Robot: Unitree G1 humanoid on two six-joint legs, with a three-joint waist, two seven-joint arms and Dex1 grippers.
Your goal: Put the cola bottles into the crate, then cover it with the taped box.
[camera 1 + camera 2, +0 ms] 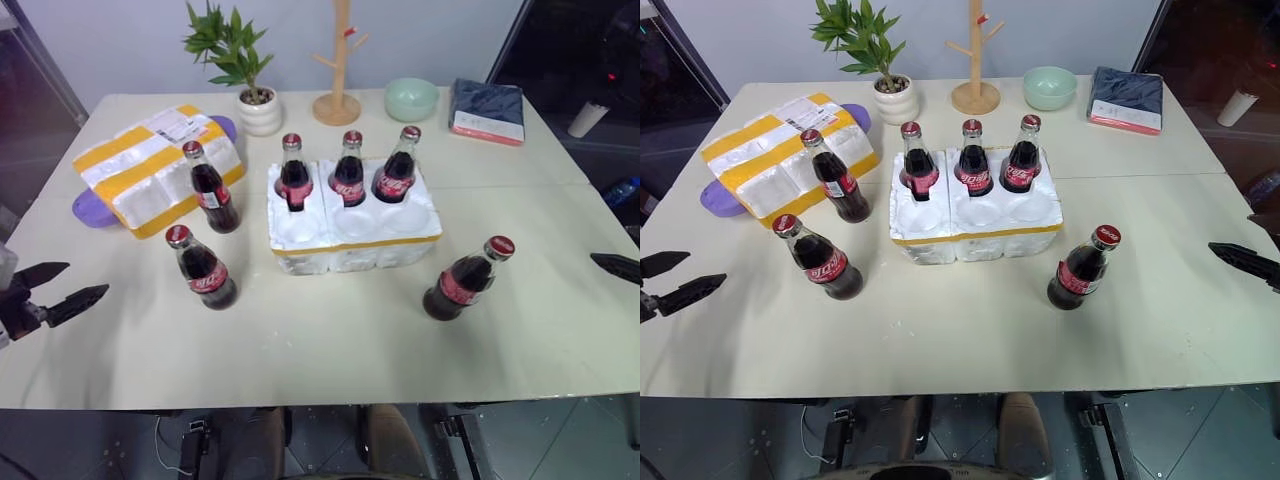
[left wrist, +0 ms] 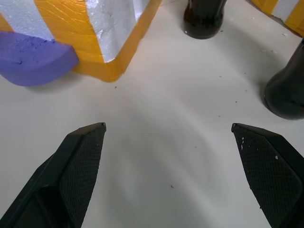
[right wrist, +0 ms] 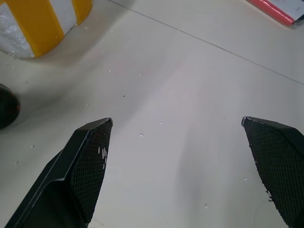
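You had the cream tabletop (image 1: 330,340) in front of you. On its far left lay the white foam box wrapped in wide yellow tape bands (image 1: 160,165), shipping label up, resting partly on a flat purple foam piece (image 1: 90,210). At the centre sat the white foam crate with six round wells and a thin yellow strip (image 1: 352,232); its back row held three small dark glass cola bottles with red labels and caps (image 1: 293,172) (image 1: 349,169) (image 1: 396,166), and the front three wells were bare. Three more bottles stood loose on the table: one (image 1: 211,188) just beside the taped box, one (image 1: 200,268) nearer you on the left, and one (image 1: 467,279) right of the crate. Your left gripper (image 1: 62,285) hovered at the left edge, fingers spread wide and holding nothing. Your right gripper (image 3: 178,137) was likewise spread wide and holding nothing over bare table at the right.
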